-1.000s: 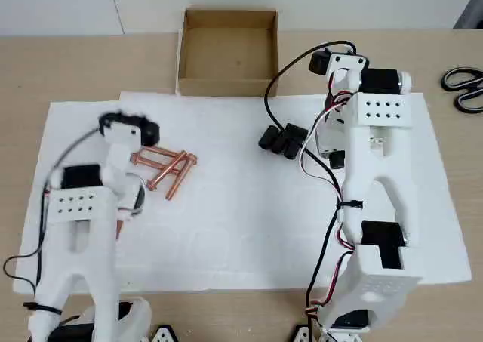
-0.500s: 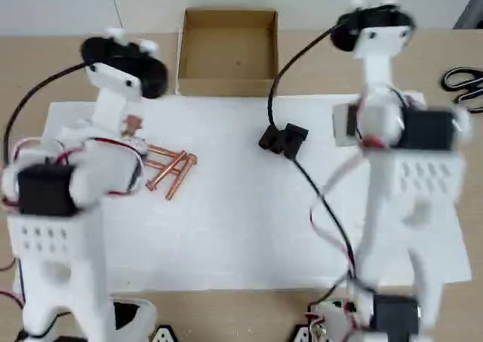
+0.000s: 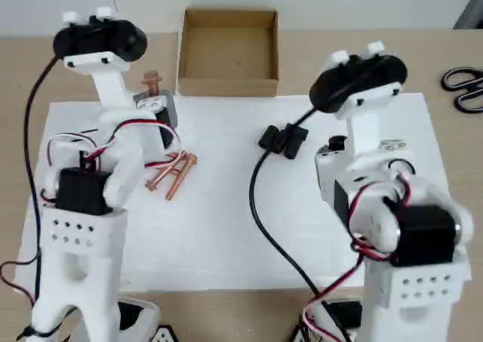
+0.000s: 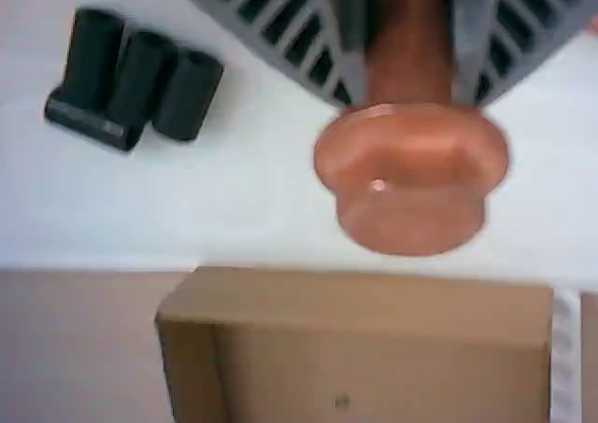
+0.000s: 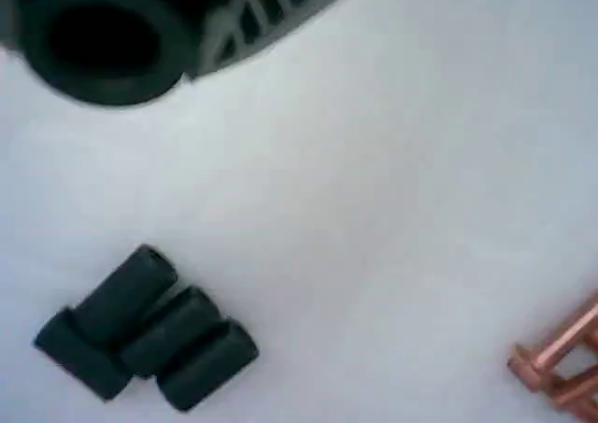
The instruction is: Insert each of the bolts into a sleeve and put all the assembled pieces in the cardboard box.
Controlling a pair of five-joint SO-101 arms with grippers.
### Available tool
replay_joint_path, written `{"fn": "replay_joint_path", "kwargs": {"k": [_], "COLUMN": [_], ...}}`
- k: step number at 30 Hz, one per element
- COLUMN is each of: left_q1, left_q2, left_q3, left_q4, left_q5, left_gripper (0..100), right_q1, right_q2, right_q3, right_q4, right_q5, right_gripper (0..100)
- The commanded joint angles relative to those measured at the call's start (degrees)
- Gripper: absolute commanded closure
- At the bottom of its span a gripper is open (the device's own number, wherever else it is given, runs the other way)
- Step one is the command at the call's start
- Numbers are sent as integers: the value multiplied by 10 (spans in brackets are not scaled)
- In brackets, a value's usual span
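My left gripper is shut on a copper bolt, held above the white sheet just left of the cardboard box, head towards the box. My right gripper is shut on a black sleeve, whose open end faces the camera; in the high view it sits at the sheet's right side. More bolts lie in a pile left of centre. A cluster of black sleeves lies mid-sheet.
A white sheet covers the table's middle. The open box stands at the back edge of the sheet. Scissors lie on the wooden table at the far right. Both arm bases stand at the front edge.
Both arms rose from low over the sheet. The left one came up and back with a bolt from the pile; the right one lifted away from the sleeve cluster holding a sleeve.
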Motion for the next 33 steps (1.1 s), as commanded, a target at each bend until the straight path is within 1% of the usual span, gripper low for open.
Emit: {"fn": "replay_joint_path", "kwargs": {"k": [1,4,6,10,14,18,20,22,24,28,31,33], "left_q1": [1,2,6,29,61,77,84,97,116,150,175,192], "left_q2": [-19,-19,-19,-18,-16,-18,-18,-19,-19,-19,-19,-20], "left_q3": [19,22,22,22,22,40,55,70,84,110,151,187], "left_q4": [-68,-74,-75,-76,-78,-116,-140,-164,-193,-251,-312,-355], "left_q5": [26,33,33,33,33,33,33,29,27,-1,-6,-30], "left_gripper": [994,994,994,994,994,994,994,994,994,994,994,994], "right_q1": [-5,-35,-49,-53,-56,-58,-69,-82,-102,-124,-141,-150], "right_q2": [-58,-128,-173,-254,-313,-354,-375,-404,-432,-470,-487,-491], "right_q3": [61,142,210,349,502,643,702,753,796,852,878,884], "right_q4": [-77,-115,-146,-267,-426,-556,-602,-641,-667,-668,-668,-668], "right_q5": [-5,-40,-35,11,15,-35,-59,-65,-65,-68,-68,-68], "right_gripper": [994,994,994,995,995,995,995,995,995,995,995,995]}}
